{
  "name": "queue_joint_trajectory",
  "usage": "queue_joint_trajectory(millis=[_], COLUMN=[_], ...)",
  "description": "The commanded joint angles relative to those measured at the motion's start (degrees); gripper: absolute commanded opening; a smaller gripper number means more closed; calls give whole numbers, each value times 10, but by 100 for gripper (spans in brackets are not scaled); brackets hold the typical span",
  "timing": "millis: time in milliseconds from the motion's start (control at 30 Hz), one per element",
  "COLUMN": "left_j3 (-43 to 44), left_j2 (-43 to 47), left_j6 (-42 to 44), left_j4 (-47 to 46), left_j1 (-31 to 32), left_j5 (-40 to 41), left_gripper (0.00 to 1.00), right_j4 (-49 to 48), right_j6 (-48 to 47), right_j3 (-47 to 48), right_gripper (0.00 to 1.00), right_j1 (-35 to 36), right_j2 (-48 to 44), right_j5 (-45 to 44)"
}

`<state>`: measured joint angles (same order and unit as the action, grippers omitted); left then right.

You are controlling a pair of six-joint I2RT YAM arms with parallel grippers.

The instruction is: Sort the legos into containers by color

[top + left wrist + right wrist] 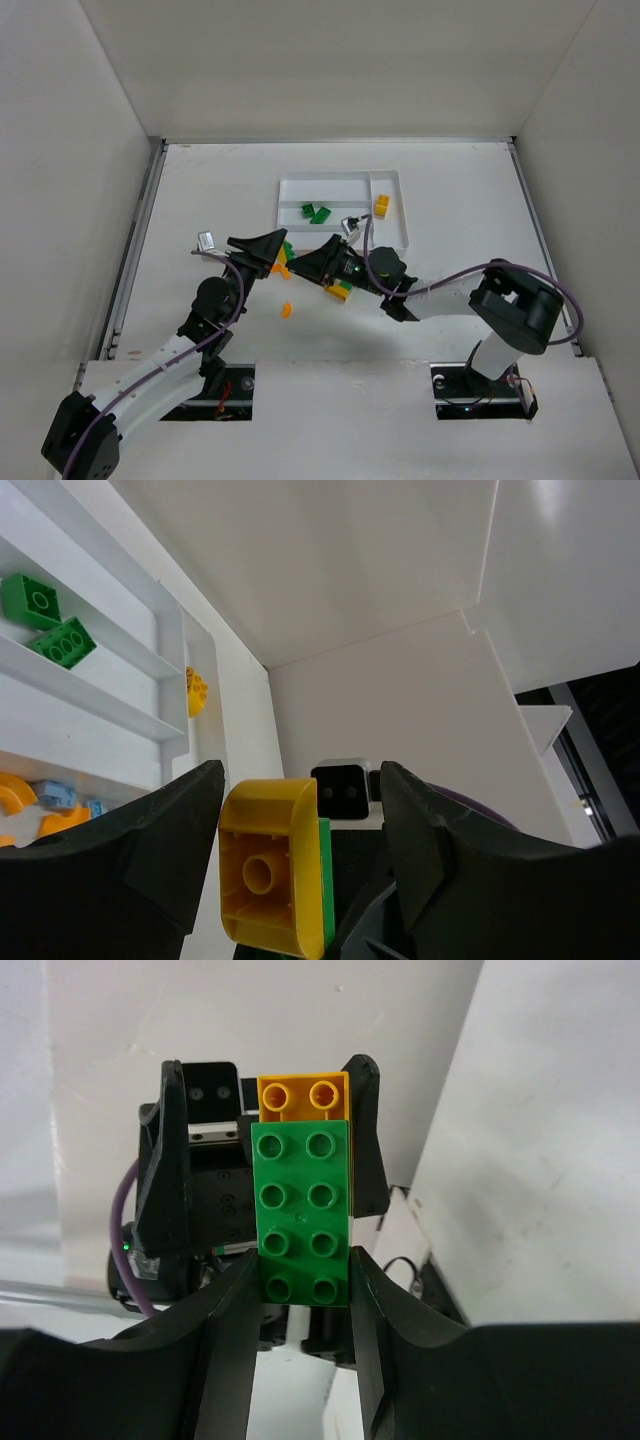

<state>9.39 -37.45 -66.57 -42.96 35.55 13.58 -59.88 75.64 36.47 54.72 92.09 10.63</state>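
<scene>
My right gripper (301, 1275) is shut on the near end of a green lego (302, 1210), held above the table. A yellow lego (303, 1096) is stuck to that green one's far end. My left gripper (300, 780) stands open around the yellow lego (268, 865), with a gap on one side only. In the top view the two grippers, left (275, 246) and right (306, 262), meet nose to nose just in front of the white tray (292, 183). Two green legos (316, 212) lie in one long slot of the containers and a yellow one (382, 205) in the end slot.
Loose legos lie on the table under and beside the grippers: orange ones (286, 309), a yellow and green pair (340, 292), and orange and light blue pieces (40, 798) near the tray's front wall. White walls enclose the table on three sides.
</scene>
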Motion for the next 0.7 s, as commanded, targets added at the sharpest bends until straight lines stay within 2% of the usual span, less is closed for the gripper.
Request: queue_joint_trajectory(millis=[0, 233, 400, 667], left_j3=[5, 17, 22, 27], left_j2=[3, -6, -19, -25], left_j6=[-6, -2, -1, -1], left_j4=[-50, -55, -59, -56], left_j1=[-3, -7, -8, -12], left_j5=[-8, -15, -11, -4], left_gripper=[61, 55, 49, 48], right_j4=[-135, -209, -216, -232], right_j6=[63, 126, 133, 139], right_j3=[7, 12, 7, -1], right_gripper=[30, 30, 30, 31], right_j1=[-1, -7, -9, -19], right_j2=[19, 72, 74, 74], right_j5=[12, 12, -3, -7])
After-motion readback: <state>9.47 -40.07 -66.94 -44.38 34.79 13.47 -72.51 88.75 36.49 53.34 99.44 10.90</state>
